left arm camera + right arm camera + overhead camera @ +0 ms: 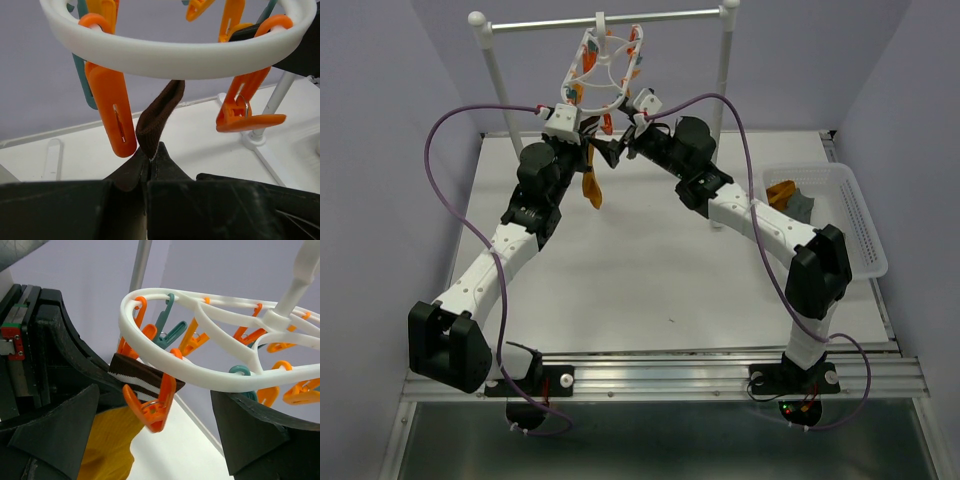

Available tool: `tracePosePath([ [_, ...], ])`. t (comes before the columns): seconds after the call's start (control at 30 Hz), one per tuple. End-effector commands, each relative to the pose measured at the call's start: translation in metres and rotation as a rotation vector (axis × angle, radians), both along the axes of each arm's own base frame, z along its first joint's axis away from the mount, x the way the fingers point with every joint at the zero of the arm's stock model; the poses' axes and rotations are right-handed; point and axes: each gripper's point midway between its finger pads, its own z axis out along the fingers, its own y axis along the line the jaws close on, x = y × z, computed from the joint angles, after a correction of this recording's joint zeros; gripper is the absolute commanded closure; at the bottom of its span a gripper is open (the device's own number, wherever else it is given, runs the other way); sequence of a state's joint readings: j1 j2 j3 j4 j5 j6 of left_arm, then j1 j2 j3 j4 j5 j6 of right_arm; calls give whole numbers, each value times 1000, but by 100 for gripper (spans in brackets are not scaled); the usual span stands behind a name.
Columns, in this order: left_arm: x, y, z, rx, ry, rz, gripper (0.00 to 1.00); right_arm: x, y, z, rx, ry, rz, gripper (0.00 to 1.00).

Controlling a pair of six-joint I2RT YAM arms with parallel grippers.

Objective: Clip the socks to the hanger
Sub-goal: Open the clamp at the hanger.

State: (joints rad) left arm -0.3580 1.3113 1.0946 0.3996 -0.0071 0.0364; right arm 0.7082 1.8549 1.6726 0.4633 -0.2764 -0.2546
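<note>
The white oval hanger [605, 65] hangs by its hook from the rail, with orange and teal clips dangling from it. Just under its ring [175, 55], my left gripper [150, 159] is shut on the dark cuff [160, 115] of a mustard sock [591, 185], whose body hangs below. An orange clip [112, 115] hangs right beside the cuff. My right gripper [155, 392] is open, with its fingers on either side of an orange clip [152, 407]. The striped cuff [137, 377] crosses that clip's upper arms, and I cannot tell whether the clip grips it.
A clear basket [865, 225] at the right edge holds an orange sock [780, 190] and a grey sock [803, 205]. The rail stand's white posts [495, 75] rise either side of the hanger. Purple cables loop over both arms.
</note>
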Motion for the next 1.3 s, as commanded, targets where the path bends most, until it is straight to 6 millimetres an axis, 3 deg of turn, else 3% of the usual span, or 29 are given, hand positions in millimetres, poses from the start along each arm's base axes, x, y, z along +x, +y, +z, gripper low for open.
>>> tracePosePath([
  [0.0, -12, 0, 40, -19, -115, -30, 100, -9, -5, 37, 119, -68, 2, 3],
  [1.03, -27, -2, 43, -24, -128, -73, 100, -3, -8, 43, 271, -12, -9, 25],
  [1.27, -27, -1, 44, -21, -132, -68, 100, -1, -8, 44, 280, -21, -16, 35],
])
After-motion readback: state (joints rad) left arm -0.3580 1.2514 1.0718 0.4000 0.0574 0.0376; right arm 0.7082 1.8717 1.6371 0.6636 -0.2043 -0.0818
